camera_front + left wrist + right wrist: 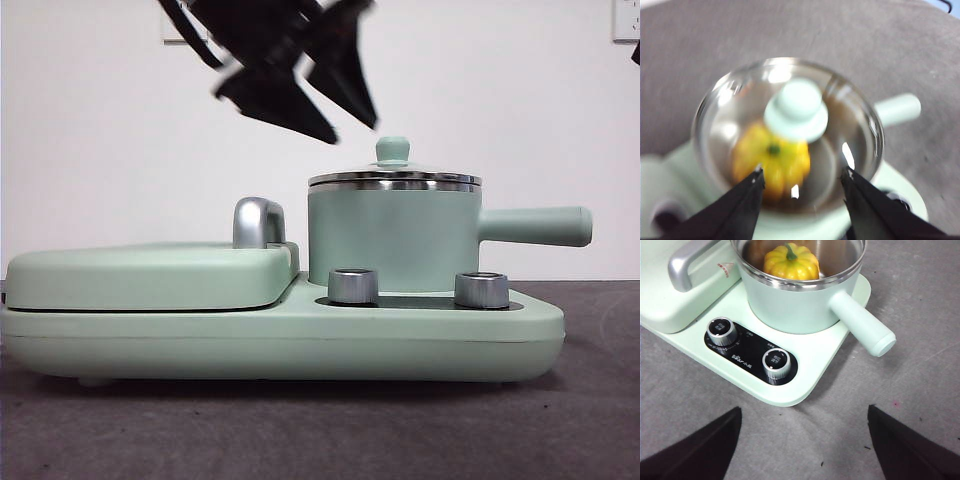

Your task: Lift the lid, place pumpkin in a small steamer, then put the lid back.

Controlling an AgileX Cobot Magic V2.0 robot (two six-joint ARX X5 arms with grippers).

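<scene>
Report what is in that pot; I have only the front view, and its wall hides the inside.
Observer: The pumpkin sits inside the small steamer, stem up.
Operator: Name the arm hanging above the lid.
Observer: That is the left pincer. Its wrist view looks down on the lid, with the jaws open, empty and clear of the knob.
Operator: Place the other arm.
Observer: The right pincer hovers open and empty over the grey table, on the dial side of the cooker base.
</scene>
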